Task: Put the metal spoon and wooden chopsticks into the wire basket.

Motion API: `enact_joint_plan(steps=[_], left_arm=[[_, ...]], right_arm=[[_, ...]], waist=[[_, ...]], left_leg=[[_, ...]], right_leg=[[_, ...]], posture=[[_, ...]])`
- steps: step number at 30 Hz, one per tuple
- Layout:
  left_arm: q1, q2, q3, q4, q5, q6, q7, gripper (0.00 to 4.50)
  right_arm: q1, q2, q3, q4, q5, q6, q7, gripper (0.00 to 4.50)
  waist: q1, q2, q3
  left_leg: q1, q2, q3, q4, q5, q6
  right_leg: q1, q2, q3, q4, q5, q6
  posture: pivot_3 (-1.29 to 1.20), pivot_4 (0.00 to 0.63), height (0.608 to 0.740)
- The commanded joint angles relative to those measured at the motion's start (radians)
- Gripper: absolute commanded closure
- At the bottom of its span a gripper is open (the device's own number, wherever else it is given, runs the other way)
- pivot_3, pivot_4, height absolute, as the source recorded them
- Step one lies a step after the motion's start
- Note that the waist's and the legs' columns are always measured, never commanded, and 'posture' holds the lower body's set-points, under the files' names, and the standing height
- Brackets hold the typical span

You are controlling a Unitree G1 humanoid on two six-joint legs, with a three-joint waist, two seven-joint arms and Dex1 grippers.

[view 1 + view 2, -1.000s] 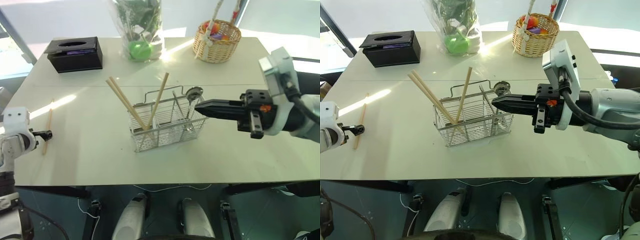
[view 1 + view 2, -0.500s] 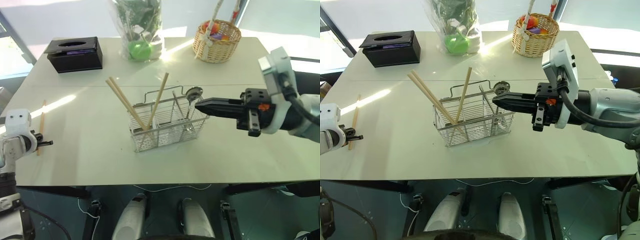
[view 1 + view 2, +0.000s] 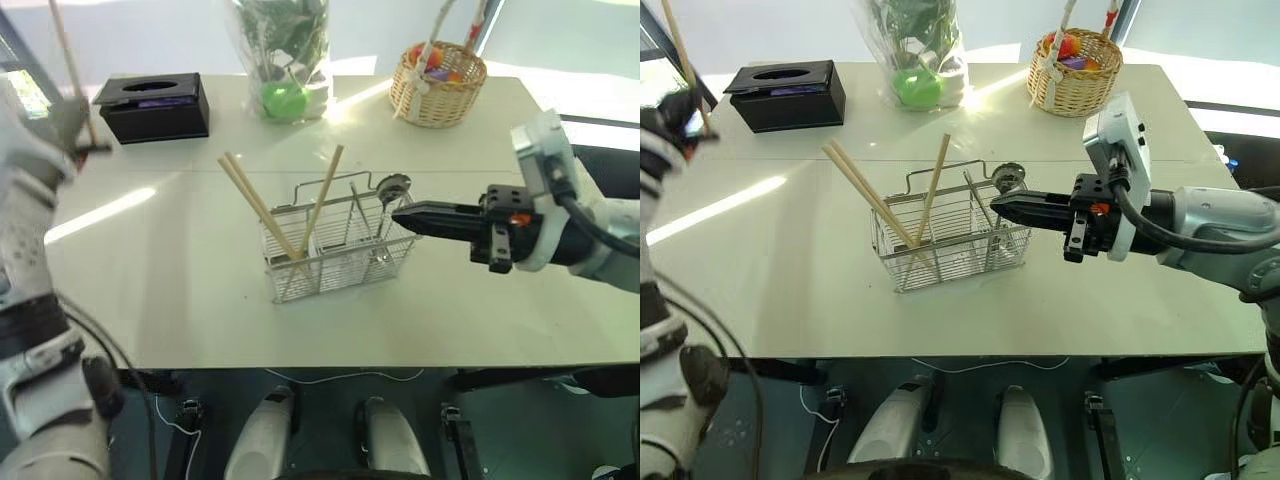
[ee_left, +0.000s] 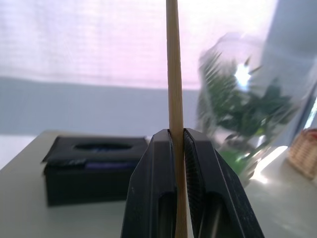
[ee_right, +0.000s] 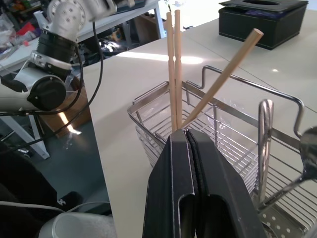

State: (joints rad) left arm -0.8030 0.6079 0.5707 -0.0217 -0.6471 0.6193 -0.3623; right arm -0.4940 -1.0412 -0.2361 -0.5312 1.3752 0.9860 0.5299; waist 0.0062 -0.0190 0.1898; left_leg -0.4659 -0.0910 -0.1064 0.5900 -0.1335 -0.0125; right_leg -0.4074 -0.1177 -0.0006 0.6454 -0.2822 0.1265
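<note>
White table (image 3: 180,260), left gripper (image 4: 177,136) pinching chopstick (image 4: 173,74)

Shiny silver wire forms the basket (image 3: 335,245), holding pale matt wooden chopsticks (image 3: 262,212) and a glossy metal spoon (image 3: 385,205). The table (image 3: 180,280) is smooth, off-white, slightly glossy. Upper right, woven wicker (image 3: 437,85); upper left, a matt black box (image 3: 152,105).
</note>
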Motion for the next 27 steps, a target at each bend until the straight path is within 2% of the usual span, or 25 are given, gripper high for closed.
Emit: enact_joint_plan(steps=[1,6,14,24,27], left_arm=[[-0.094,-0.035,0.013,-0.063,-0.19,0.016,-0.069,4.45],[-0.16,-0.077,-0.006,-0.069,-0.417,0.108,-0.138,4.45],[-0.049,-0.158,-0.097,-0.064,-0.545,0.188,-0.215,4.45],[0.009,-0.195,-0.204,0.002,-0.499,0.166,-0.314,4.45],[0.056,-0.201,-0.252,-0.034,-0.475,0.169,-0.345,4.45]], right_arm=[[0.025,0.003,-0.049,-0.005,-0.02,-0.021,0.009,4.5],[0.078,0.01,-0.083,-0.019,-0.029,-0.025,-0.003,4.5],[0.093,0.006,-0.115,-0.092,0.078,-0.02,-0.092,4.5],[0.09,0.01,-0.092,-0.097,0.097,-0.03,-0.136,4.5],[0.086,0.014,-0.086,-0.095,0.093,-0.033,-0.14,4.5]], waist=[[-0.001,0.0,0.0],[-0.003,0.0,0.0],[0.003,0.0,0.0],[0.005,0.0,0.0],[0.005,0.0,0.0]], left_leg=[[0.0,0.0,0.0,0.0,0.0,0.0],[0.001,0.001,-0.001,0.002,0.0,0.001],[0.003,0.001,-0.001,0.003,0.0,0.001],[0.003,0.001,-0.001,0.003,0.0,0.001],[0.003,0.001,0.0,0.003,0.0,0.001]], right_leg=[[0.0,0.0,0.0,0.0,0.0,0.0],[0.002,0.002,-0.001,0.002,0.0,0.001],[0.005,0.002,0.0,0.002,0.0,0.0],[0.005,0.001,0.0,0.002,-0.002,-0.003],[0.005,0.001,0.0,0.002,-0.002,-0.003]], posture=[[0.0,0.15,0.74],[0.0,0.15,0.74],[0.0,0.15,0.74],[0.0,0.15,0.74],[0.0,0.15,0.74]])
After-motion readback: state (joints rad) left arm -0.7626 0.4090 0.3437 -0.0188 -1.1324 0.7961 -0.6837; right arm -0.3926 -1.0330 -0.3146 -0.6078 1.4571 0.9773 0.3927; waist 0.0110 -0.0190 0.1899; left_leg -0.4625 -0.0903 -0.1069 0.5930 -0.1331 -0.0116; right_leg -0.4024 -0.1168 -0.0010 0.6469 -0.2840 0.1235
